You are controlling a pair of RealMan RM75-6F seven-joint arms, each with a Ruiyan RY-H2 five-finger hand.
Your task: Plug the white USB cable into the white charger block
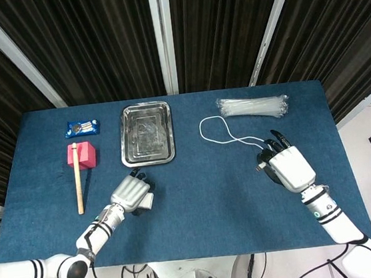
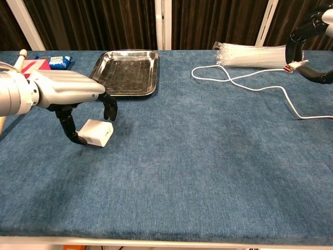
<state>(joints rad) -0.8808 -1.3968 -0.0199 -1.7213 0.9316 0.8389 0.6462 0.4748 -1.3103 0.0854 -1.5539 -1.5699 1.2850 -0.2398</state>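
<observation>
Charger block [image 2: 97, 132] flat on bench [image 2: 197, 156]; left hand [image 2: 67, 94] fingers straddle it, ungripped; right hand [image 2: 307, 39] pinches USB plug [image 2: 289, 67]. Block may skid aside.

Shiny metal tray [image 2: 125, 73], blue cloth table [image 2: 208, 156]

Silver-white left hand [image 2: 62, 91], black fingers [image 2: 110, 107]; seemingly black-banded white forearms.

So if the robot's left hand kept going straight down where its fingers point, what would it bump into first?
Probably the small white charger block. The left hand hangs right over it, fingers curled down around its sides, so it comes before the blue table. Whether they already touch is unclear.
</observation>
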